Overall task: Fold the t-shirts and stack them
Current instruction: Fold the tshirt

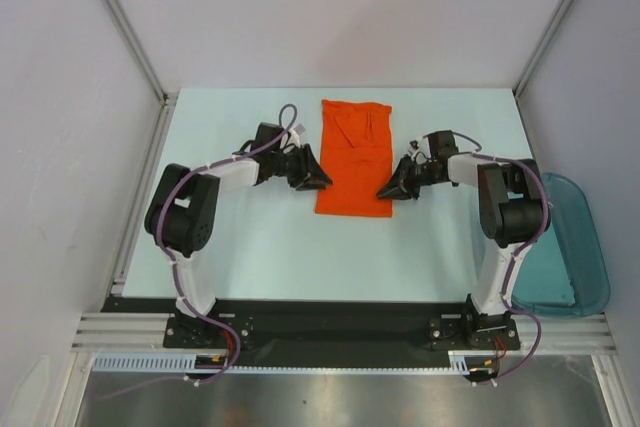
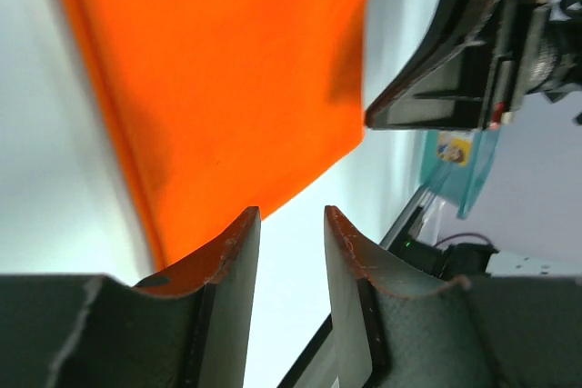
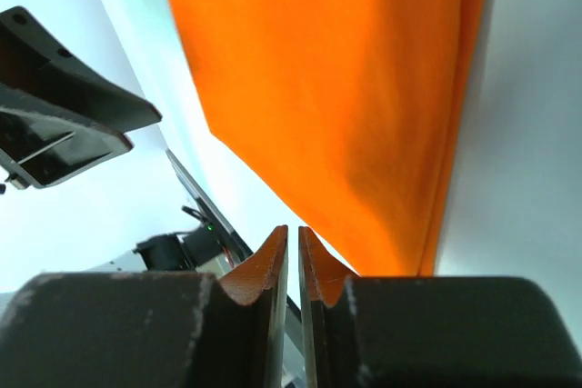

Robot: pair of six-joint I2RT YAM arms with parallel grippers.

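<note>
The orange t-shirt (image 1: 353,159) lies flat on the pale, smooth table (image 1: 250,237), folded into a tall narrow rectangle. Its cloth is soft and matte, with loose creases at its far end and a neat straight hem at its near end. I can find no print or writing on it.

My left gripper (image 1: 318,180) sits at the shirt's near left corner. In my left wrist view, its two dark, scuffed fingers (image 2: 238,252) stand a little apart. Only bare table shows in the gap, and the shirt's folded edge runs just behind the left finger.

My right gripper (image 1: 388,190) sits at the shirt's near right corner. Its fingers (image 3: 273,256) are drawn almost together, with a thin slit left between them and no cloth visibly caught there. Their curved tips carry an orange tinge.

Well to the right of the shirt, off the table's edge, rests a translucent teal plastic bin (image 1: 565,247) with rounded corners. It bears a small colourful sticker (image 2: 452,146) too blurred to read.
</note>
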